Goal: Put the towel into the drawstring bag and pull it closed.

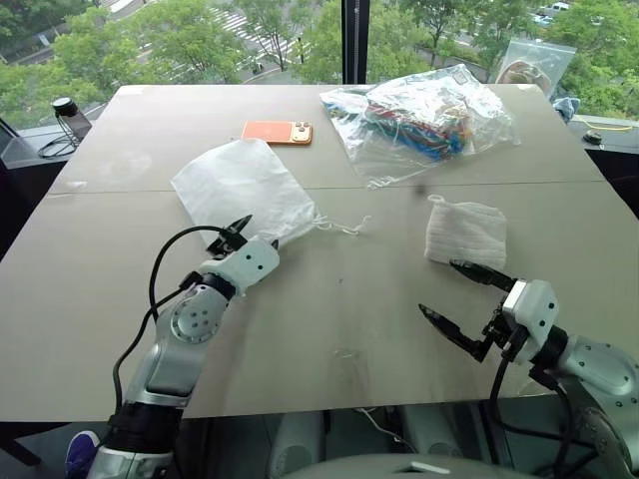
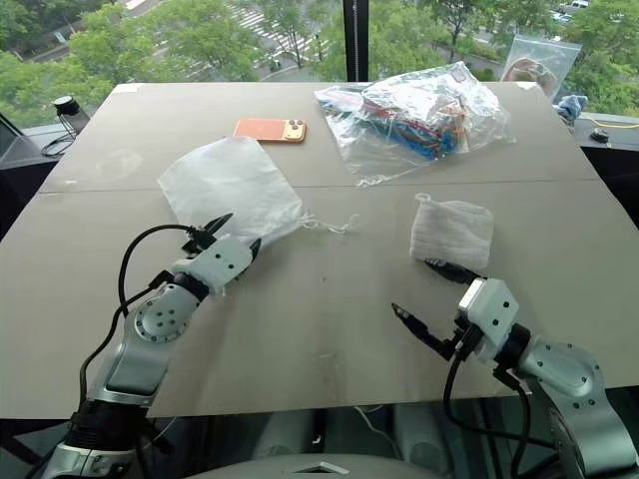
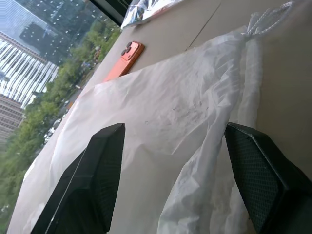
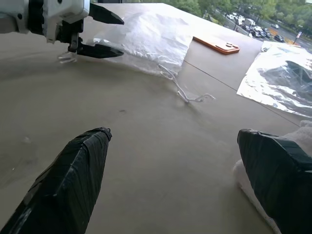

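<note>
1. Towel [image 1: 465, 234]: folded, flat on tabletop [image 1: 339, 329], right of centre, well apart from bag.
2. Bag [image 1: 244, 189]: white, semi-sheer, flat on tabletop left of centre, mouth along its near edge; cords [image 1: 341, 227] trail loose from its mouth corner onto the bare surface.
3. Left end effector [image 1: 241, 234]: released, fingers spread at the bag's near edge, one on either side of the edge fabric in the wrist view; grasping nothing; contact with fabric unclear.
4. Right end effector [image 1: 463, 292]: released, fingers wide apart, empty; far finger [image 4: 278, 170] just beside the towel's near edge, near finger over bare tabletop.
5. Orange phone [image 1: 277, 132]: face down beyond the bag, near it.
6. Clear plastic bag [image 1: 424, 118] of colourful items: far side of tabletop, beyond the towel.
</note>
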